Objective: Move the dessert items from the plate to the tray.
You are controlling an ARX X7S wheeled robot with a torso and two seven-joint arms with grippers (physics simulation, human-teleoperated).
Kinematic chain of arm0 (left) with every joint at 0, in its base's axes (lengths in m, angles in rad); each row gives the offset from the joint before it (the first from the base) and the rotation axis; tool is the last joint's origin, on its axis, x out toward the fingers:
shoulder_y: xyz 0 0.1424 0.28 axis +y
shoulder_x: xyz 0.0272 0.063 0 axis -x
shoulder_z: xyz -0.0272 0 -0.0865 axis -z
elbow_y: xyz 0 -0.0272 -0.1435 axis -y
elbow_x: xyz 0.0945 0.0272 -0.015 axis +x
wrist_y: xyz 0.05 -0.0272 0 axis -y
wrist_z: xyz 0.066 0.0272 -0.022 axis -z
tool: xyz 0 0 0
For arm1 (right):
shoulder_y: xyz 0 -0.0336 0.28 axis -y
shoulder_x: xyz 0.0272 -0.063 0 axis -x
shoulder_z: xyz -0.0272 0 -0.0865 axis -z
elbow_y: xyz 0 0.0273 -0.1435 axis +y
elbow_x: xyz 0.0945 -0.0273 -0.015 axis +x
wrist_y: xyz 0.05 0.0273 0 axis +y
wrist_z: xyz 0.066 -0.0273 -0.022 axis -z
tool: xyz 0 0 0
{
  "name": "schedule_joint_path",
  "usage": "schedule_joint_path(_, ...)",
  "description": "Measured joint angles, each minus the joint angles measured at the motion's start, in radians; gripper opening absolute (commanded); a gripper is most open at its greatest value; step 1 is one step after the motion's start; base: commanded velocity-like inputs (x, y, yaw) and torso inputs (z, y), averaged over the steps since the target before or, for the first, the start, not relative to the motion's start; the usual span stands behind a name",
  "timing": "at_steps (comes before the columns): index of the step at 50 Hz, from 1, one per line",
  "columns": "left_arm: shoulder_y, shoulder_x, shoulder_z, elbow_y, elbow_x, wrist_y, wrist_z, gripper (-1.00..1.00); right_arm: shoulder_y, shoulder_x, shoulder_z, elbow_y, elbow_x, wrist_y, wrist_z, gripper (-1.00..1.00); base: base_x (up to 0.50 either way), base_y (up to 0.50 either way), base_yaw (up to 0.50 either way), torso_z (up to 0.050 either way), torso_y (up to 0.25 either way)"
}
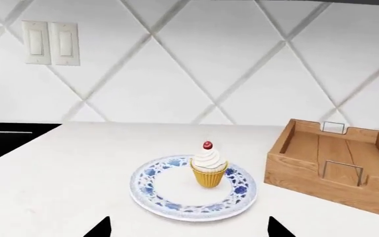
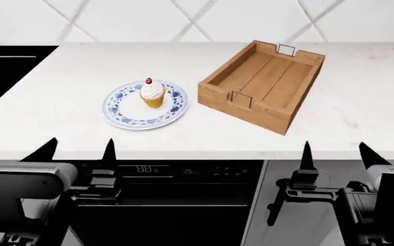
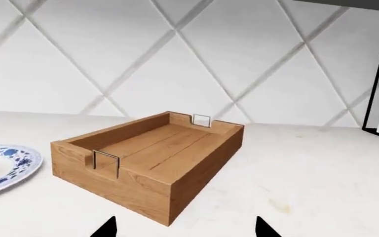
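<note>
Cupcake [image 2: 152, 93] upright on plate [image 2: 125, 117] (blue-patterned), left of tray [image 2: 287, 111] on counter [image 2: 361, 87]. Left gripper [image 2: 78, 148] and right gripper [image 2: 332, 152] at counter's near edge, fingers spread wide, holding nothing.

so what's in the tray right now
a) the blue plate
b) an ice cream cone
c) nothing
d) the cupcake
c: the tray shows only bare wooden planks in the head view and both wrist views, while the cupcake stands on the plate beside it.
</note>
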State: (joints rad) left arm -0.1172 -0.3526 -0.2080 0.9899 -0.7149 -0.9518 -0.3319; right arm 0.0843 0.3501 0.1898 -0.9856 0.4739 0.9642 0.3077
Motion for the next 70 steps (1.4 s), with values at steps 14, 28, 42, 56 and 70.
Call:
schedule_joint_path(14,-0.006,-0.024,-0.017,0.014,-0.055,-0.014,-0.029,1.0,-0.012,0.042,0.01,-0.042,0.053,-0.014,0.057,1.0,0.5,-0.29,0.0,0.0,0.0)
schedule_joint_path(28,0.011,-0.045,-0.034,0.022,-0.082,0.008,-0.049,1.0,-0.036,0.106,-0.009,-0.048,0.114,-0.077,0.136,1.0,0.5,-0.09,0.0,0.0,0.001)
schedule_joint_path(42,0.018,-0.071,-0.06,0.028,-0.139,0.013,-0.082,1.0,-0.048,0.153,-0.019,-0.051,0.17,-0.119,0.194,1.0,0.35,0.0,0.0,0.0,0.001)
schedule_joint_path(56,0.001,-0.173,-0.134,0.031,-0.402,-0.033,-0.192,1.0,-0.098,0.318,-0.046,-0.057,0.325,-0.254,0.363,1.0,0.0,0.0,0.0,0.0,0.0)
schedule_joint_path(70,0.006,-0.411,-0.222,0.002,-0.879,-0.041,-0.403,1.0,-0.129,0.44,-0.085,-0.053,0.403,-0.369,0.475,1.0,0.0,0.0,0.0,0.0,0.0)
